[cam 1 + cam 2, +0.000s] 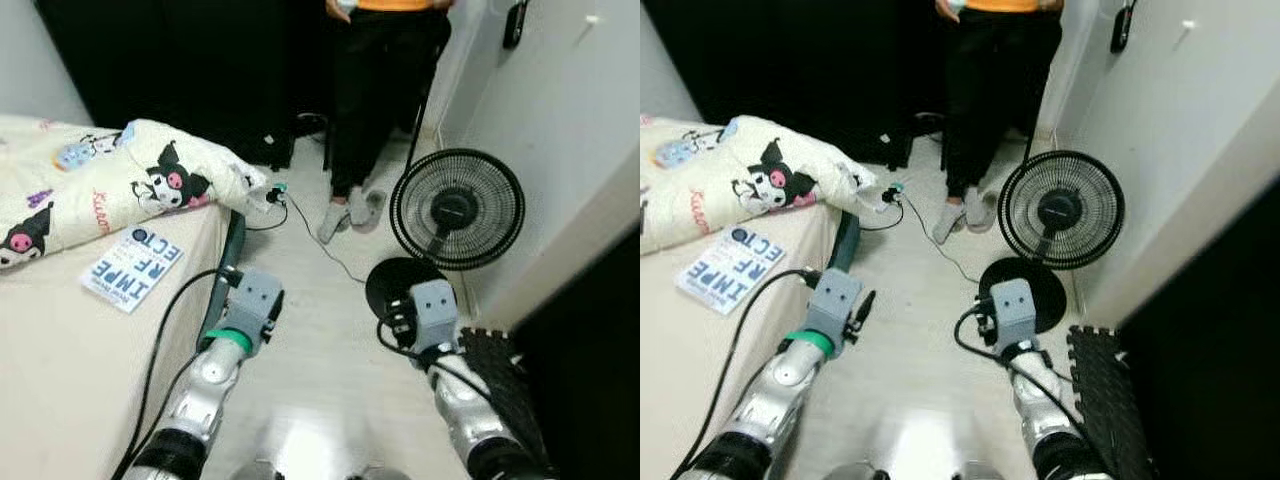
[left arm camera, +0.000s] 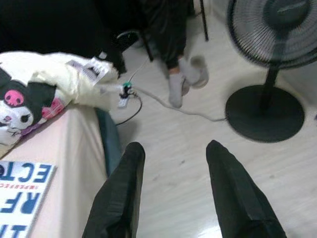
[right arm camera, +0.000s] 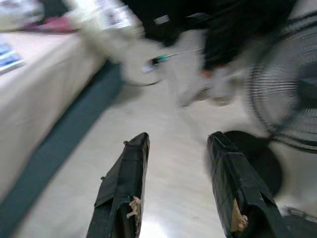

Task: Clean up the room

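Left wrist view has the left gripper [image 2: 173, 153] with its jaws spread and nothing between them, hanging over pale floor [image 2: 188, 188] just beside the bed [image 2: 59, 144]. Beyond the jaws a white cable with a green plug [image 2: 126, 89] lies on the floor, and past it stand a person's grey-socked feet [image 2: 185, 79]. On the bed, to the side of the jaws away from the fan, a blue-and-white book [image 1: 133, 266] lies flat next to a crumpled cartoon-print blanket [image 1: 120, 180]. The right gripper [image 3: 176, 144] likewise has its jaws spread and empty above the floor; a black standing fan [image 1: 456, 208] is ahead of them on the side away from the bed, its round base [image 1: 400, 285] on the floor. The right wrist view is blurred
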